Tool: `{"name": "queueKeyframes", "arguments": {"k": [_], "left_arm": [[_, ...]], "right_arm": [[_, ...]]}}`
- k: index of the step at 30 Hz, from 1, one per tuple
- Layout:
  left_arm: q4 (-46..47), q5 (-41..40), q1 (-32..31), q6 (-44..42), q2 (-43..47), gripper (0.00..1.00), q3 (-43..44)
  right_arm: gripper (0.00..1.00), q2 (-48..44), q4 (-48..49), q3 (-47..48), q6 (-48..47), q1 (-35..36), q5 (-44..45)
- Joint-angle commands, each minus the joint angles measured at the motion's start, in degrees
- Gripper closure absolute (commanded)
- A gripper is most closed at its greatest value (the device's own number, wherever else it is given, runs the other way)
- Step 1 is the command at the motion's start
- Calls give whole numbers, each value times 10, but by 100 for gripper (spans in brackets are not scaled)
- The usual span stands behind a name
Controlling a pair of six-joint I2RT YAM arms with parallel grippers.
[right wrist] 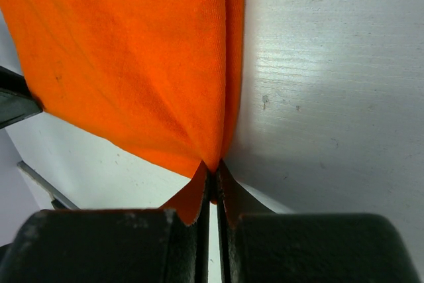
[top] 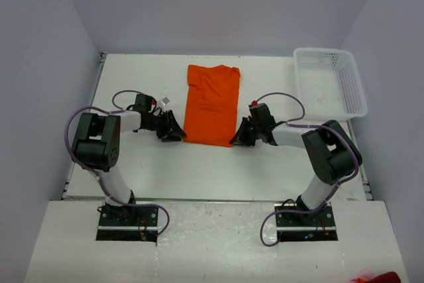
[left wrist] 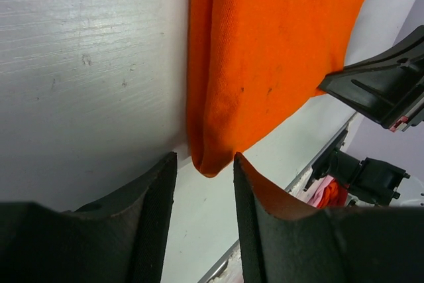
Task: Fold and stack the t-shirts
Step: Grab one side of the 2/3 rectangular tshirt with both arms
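Observation:
One orange t-shirt (top: pixel 212 104) lies on the white table, folded into a long strip that runs away from the arms. My left gripper (top: pixel 177 134) sits low at its near left corner. In the left wrist view that gripper (left wrist: pixel 204 157) is open, and the t-shirt (left wrist: pixel 265 51) corner hangs loose just at the gap between the fingertips. My right gripper (top: pixel 235 141) is at the near right corner. The right wrist view shows it (right wrist: pixel 212 167) shut on a pinch of the t-shirt (right wrist: pixel 132 51) edge.
A white plastic basket (top: pixel 351 81) stands at the back right of the table. A red and pink cloth (top: pixel 381 276) shows at the bottom right, off the table. Grey walls close in the table on three sides.

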State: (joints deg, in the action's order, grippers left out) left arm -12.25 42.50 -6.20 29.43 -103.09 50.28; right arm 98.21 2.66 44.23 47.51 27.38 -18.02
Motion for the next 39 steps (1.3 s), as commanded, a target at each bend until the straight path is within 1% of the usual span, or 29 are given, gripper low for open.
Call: {"name": "queueKeyframes", "arguments": {"k": [1,7,10,11,13,14,20,26,32,33,35,39], "left_arm": [[19,-9,-5,-1,-9,59,3],[30,-7,-12,8,-16,64,3],[38,-4,-23,17,-21,69,3],[39,-4,-27,18,-21,76,3],[42,-7,-27,19,-19,85,1],[42,-8,-27,19,-18,100,0],[35,-8,-27,20,11,100,-18],[36,12,-27,23,72,100,-90],[35,26,-37,41,167,100,-163],[27,28,-40,43,197,100,-171],[17,22,-50,55,229,100,-190],[-1,8,-87,88,325,100,-218]], "right_arm": [[100,8,-37,-9,-13,5,20],[100,11,-34,-12,-13,6,20],[100,15,-34,-12,-13,5,19],[100,15,-34,-12,-13,6,18],[100,12,-36,-13,-14,6,21],[100,11,-38,-13,-15,6,21],[100,-3,-48,-16,-17,7,30],[100,-52,-99,-28,-42,25,79],[100,-126,-138,-62,-46,68,117],[100,-135,-149,-68,-44,84,121],[100,-152,-160,-74,-37,97,135],[100,-224,-186,-102,-6,133,148]]}}
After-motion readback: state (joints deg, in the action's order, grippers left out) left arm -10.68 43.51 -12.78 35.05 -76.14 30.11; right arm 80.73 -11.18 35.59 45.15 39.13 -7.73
